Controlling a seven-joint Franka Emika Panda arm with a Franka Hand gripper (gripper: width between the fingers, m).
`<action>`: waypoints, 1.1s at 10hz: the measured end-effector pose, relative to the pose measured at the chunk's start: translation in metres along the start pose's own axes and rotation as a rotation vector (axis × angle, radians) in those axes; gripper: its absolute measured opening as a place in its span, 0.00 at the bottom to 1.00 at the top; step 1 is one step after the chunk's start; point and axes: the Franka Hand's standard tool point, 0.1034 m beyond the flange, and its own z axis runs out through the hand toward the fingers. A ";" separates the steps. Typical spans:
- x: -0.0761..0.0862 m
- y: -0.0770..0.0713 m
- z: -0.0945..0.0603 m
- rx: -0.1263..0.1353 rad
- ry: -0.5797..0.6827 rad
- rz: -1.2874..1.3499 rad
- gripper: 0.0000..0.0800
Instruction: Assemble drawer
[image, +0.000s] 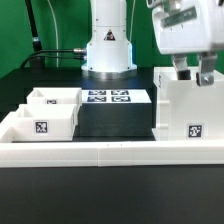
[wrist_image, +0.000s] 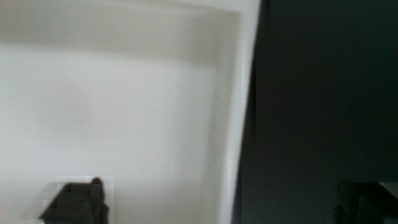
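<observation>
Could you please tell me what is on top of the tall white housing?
Nothing is seen resting on the housing. Only the open gripper hangs above its top. Whether the fingertips touch it cannot be told, and the gripper hides part of the top.

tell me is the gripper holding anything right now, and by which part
Nothing is held. The gripper is open, its fingers spread across the top edge of the drawer housing without closing on it.
</observation>
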 end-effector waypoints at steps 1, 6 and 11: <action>0.002 0.005 -0.010 0.015 -0.004 -0.055 0.81; 0.003 0.011 -0.015 0.016 -0.006 -0.256 0.81; 0.042 0.021 -0.036 -0.004 -0.011 -0.971 0.81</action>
